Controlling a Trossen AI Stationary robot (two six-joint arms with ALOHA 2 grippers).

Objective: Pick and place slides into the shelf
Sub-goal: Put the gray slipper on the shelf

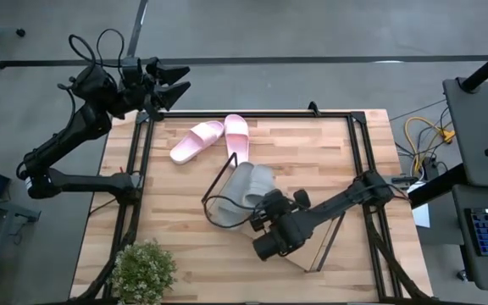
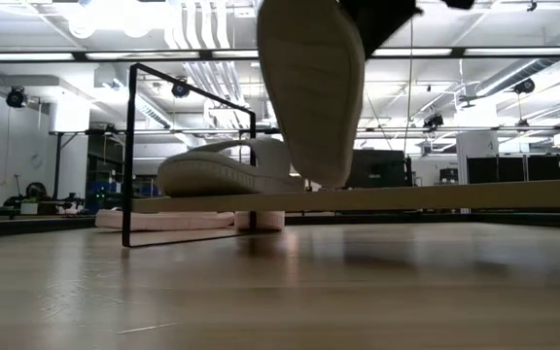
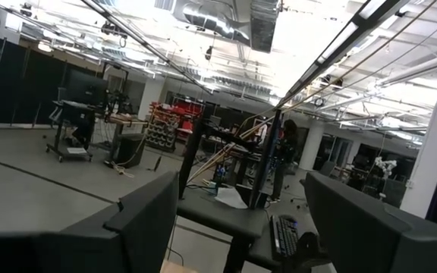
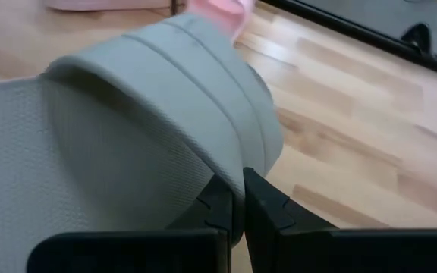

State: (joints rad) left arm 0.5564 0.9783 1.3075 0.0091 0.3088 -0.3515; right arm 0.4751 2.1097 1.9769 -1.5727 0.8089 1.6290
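Wood-plank table [image 1: 329, 161] under me, dark frame rails along its sides, grey concrete floor all round; a small potted plant [image 1: 144, 268] sits at the near left corner.

Right gripper [image 4: 237, 205]: I see its fingers clenched on the ribbed strap of a grey slide [image 4: 127, 121], pads pinched tight together over the strap edge. From above, this gripper [image 1: 265, 219] sits mid-table, just beside the two grey slides [image 1: 251, 184]. From table height, the held slide [image 2: 309, 87] hangs sole-outward, tilted steeply, lifted clear above the shelf [image 2: 377, 199].

Second grey slide [image 2: 224, 170] lies flat on the shelf board, next to the black wire end frame [image 2: 188, 146]. Overhead, that frame [image 1: 219, 191] shows just left of the grey pair.

Pink pair: one slide [image 1: 195, 141] lies angled on the table toward the far left, the other [image 1: 236, 135] just right of it, toes nearly meeting. Both sit on the tabletop beyond the shelf, well apart from either gripper. Low down I catch a pink sliver [image 2: 178, 220] behind the shelf edge.

Left gripper [image 1: 176, 85]: parked off the far left corner of the table, raised, jaws released and holding nothing. Its own camera looks past both fingers [image 3: 146, 216] into the workshop: desks, a keyboard [image 3: 283, 235], ceiling ducts.
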